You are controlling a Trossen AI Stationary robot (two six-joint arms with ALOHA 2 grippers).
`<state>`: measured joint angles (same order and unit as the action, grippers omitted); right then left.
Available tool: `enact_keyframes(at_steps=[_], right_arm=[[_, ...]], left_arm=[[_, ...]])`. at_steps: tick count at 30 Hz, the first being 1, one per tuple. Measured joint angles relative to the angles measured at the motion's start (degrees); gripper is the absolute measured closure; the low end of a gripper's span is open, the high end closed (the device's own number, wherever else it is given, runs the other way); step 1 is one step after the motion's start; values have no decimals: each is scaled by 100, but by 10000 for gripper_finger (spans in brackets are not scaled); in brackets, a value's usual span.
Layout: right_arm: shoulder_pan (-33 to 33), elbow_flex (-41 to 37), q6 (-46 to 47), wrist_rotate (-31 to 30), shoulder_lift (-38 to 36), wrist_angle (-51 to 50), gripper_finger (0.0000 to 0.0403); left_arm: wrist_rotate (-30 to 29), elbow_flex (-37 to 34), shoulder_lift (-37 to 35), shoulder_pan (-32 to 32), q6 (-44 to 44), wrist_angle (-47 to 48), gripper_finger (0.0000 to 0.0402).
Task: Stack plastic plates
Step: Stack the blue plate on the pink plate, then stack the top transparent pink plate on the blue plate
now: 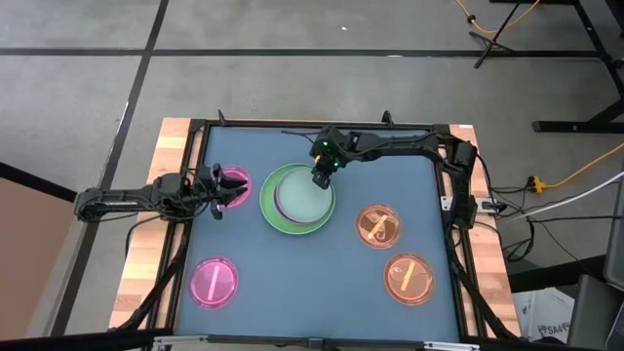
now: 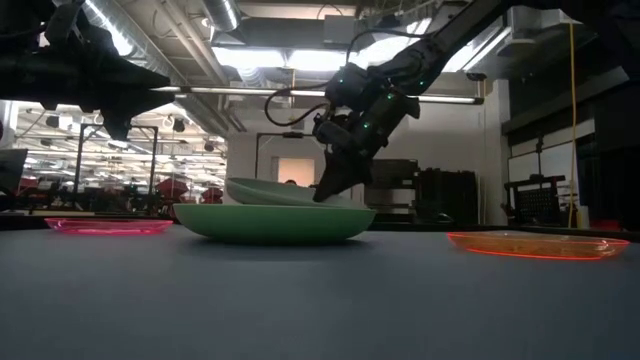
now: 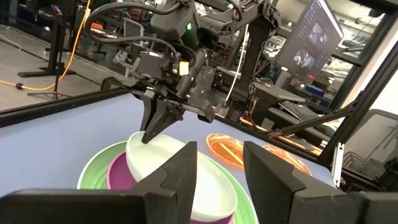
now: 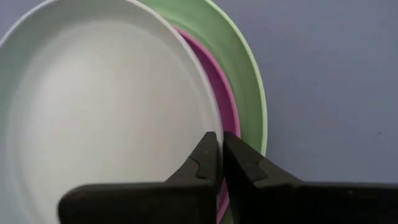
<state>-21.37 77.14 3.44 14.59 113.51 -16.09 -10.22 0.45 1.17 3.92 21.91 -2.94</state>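
Observation:
The bright green plate [image 1: 271, 216] lies mid-table with the purple plate [image 4: 217, 93] in it and the pale blue-grey plate [image 1: 302, 200] on top. My right gripper [image 1: 320, 178] is shut on the pale plate's far rim. My left gripper [image 3: 217, 162] is open and hovers above a pink plate [image 1: 239, 187] at the table's left; the low view shows that plate [image 2: 108, 226] flat on the table. A second pink plate [image 1: 214, 282] lies near-left. Two orange plates [image 1: 377, 225] [image 1: 409, 277] lie on the right. My right gripper pinches the pale blue-grey plate's rim [image 4: 213, 127] on its far right side between the two fingertips [image 4: 205, 155], coming from above and pointing down. The plate [image 2: 270, 190] sits tilted, its left side raised and its right part down in the green plate [image 2: 270, 222].
Bare blue table lies in front of the stack and between the near pink and orange plates. A black frame runs round the table edge [image 1: 448, 195]. Beyond the far edge are stands, cables and a monitor [image 3: 311, 37].

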Motion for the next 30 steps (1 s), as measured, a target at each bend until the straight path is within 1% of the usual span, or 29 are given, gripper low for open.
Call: enact_keyframes(at_steps=[6, 18, 30], right_arm=[[2, 0, -2, 0, 0, -8, 377], [2, 0, -4, 0, 0, -8, 319], [0, 1, -17, 0, 0, -32, 316]], left_arm=[[0, 0, 0, 2, 0, 0, 278], [0, 0, 0, 2, 0, -2, 278], [0, -2, 0, 2, 0, -4, 278]])
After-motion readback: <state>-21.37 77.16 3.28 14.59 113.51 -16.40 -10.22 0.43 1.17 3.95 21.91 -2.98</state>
